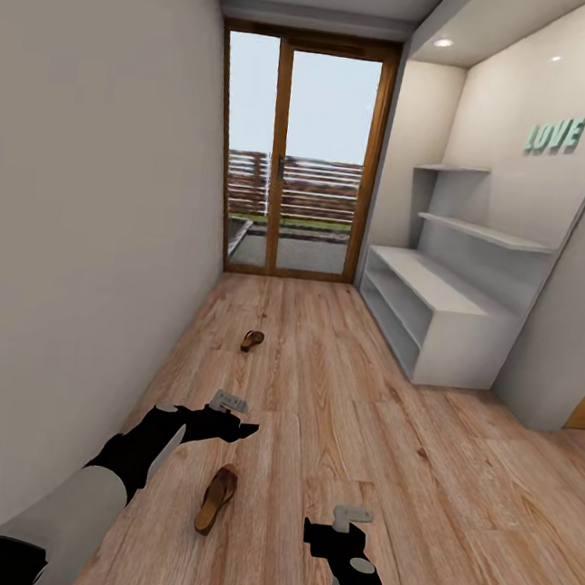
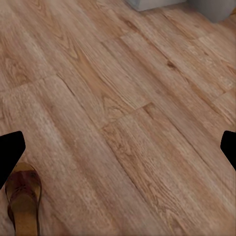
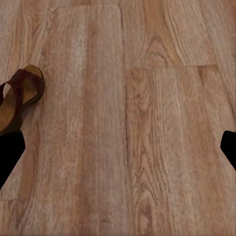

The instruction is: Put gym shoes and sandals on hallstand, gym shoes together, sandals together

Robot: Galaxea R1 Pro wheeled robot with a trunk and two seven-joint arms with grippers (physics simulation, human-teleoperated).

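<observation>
Two hands, the left hand (image 1: 239, 428) and right hand (image 1: 324, 532), hang spread apart and empty over the floor (image 1: 384, 448). Between them lies one sandal (image 1: 215, 498); another sandal (image 1: 251, 341) waits farther off. Reaching crooked could push the near sandal away. The shoe rack (image 1: 443, 323) stands far right.

One brown sandal (image 1: 216, 498) lies flat on the wood-plank floor (image 1: 335, 397), another sandal (image 1: 251, 341) farther along; white hallstand (image 1: 435, 313) empty.

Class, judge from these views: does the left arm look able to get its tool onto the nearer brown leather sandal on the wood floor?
Probably yes. The nearer brown leather sandal lies in the open on the light wood-plank floor just beyond the left tool, whose fingers stand apart, empty. Nothing lies between them.
</observation>
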